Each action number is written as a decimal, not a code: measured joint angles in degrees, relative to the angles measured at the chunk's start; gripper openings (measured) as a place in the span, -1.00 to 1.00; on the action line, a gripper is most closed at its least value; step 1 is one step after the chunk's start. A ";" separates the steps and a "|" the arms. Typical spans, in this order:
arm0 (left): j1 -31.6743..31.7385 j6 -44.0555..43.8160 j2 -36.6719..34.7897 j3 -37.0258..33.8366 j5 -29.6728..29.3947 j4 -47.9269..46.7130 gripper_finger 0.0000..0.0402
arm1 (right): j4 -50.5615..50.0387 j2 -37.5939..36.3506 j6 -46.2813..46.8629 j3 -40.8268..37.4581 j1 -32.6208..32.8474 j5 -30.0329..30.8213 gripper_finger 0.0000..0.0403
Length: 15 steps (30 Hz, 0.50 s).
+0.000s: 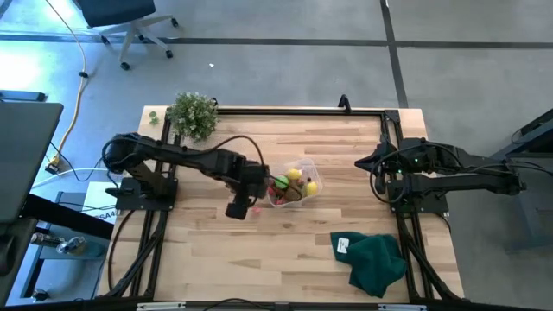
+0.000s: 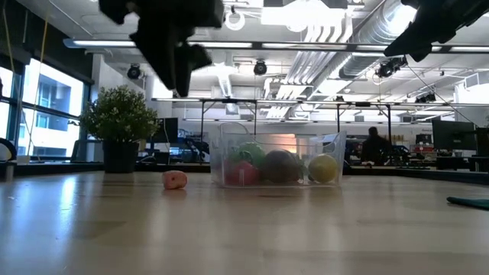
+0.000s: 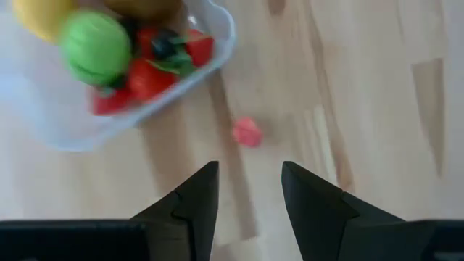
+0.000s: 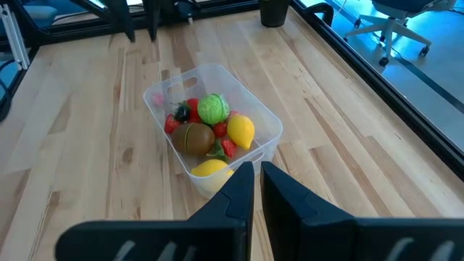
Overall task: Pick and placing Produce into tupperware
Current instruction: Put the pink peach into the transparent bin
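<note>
High view put the left gripper (image 1: 239, 210) just left of centre, raised off the wood beside the left wall of the tupperware (image 1: 308, 169), which sat mid-table. That tub already held most of the produce: a bright green piece (image 4: 213, 109), a brown one (image 4: 192, 137), two yellow ones and several red.

One small pinkish-red piece (image 3: 247, 133) lay loose on the bare table outside the tub. The coming move looked to turn on it. In the left wrist view it sat in the middle of the frame, ahead of the gap between the two dark fingers (image 3: 194, 206) and slightly to the left of the gap's centre line, near the tub's corner but not touching it. The fingers stood apart and empty, nothing between them. The piece looked roundish, so no long axis could be made out; the wrist view was too soft to be sure.

The left arm was plainly the nearer. The right gripper (image 4: 258, 190) hung back at the right of the high view, fingers pressed together and holding nothing.

Little stood in the way except the tub wall close by. A potted plant (image 1: 192, 114) stood at the upper left of the table and a dark green cloth (image 1: 377, 262) lay at the lower right, both well clear.
</note>
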 joint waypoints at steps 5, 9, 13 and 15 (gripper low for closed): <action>-0.10 -6.13 -2.41 -12.60 2.65 16.08 -0.29 | 0.00 0.00 0.01 0.00 0.01 -0.01 -0.91; -0.08 -8.23 -1.96 -18.29 5.26 24.78 -0.29 | 0.00 -0.02 0.01 0.00 0.00 0.00 -0.91; -0.08 -8.04 -1.80 -21.05 5.73 27.11 -0.29 | 0.00 -0.02 0.01 0.00 0.01 -0.01 -0.91; -0.08 -6.64 -1.80 -21.59 5.71 27.36 -0.29 | -0.01 0.00 0.00 0.01 0.00 0.00 -0.91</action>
